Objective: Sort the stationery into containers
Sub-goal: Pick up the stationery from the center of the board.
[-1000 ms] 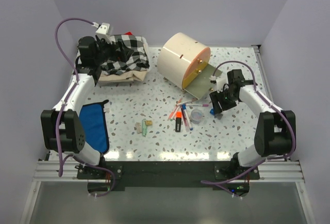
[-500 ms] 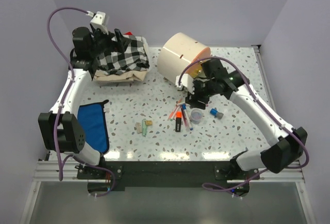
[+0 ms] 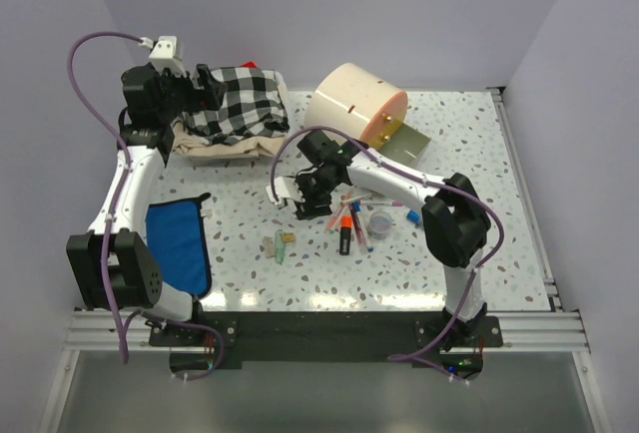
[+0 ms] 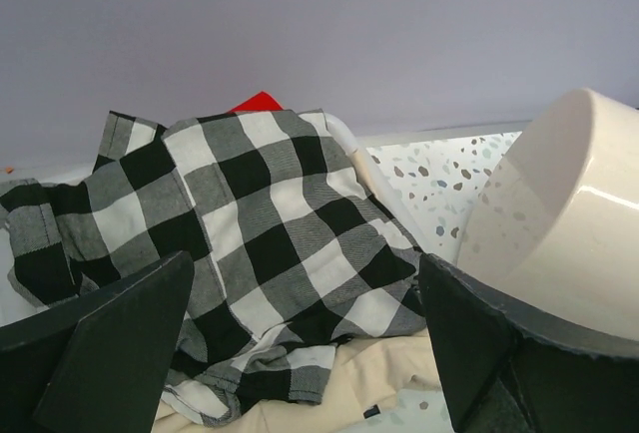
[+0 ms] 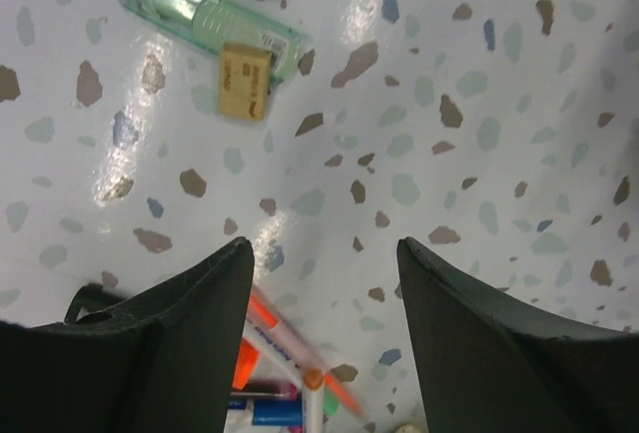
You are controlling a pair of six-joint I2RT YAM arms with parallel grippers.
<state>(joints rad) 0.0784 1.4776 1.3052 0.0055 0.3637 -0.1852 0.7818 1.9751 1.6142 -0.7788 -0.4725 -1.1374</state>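
- The left hand (image 4: pixel 305 263) gapes wide, empty, facing the checked cloth (image 4: pixel 250 214).
- The right hand (image 5: pixel 319 253) is half open, empty, above the desk (image 5: pixel 479 104) near the beige eraser (image 5: pixel 243 81).

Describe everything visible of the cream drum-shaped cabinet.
The cream drum-shaped cabinet looks like smooth, glossy plastic. It lies on its curved side on the speckled table, near the back, its orange front facing the right arm's side. One olive-green panel hangs open from that front, down to the tabletop. Two dark slots mark the curved wall.
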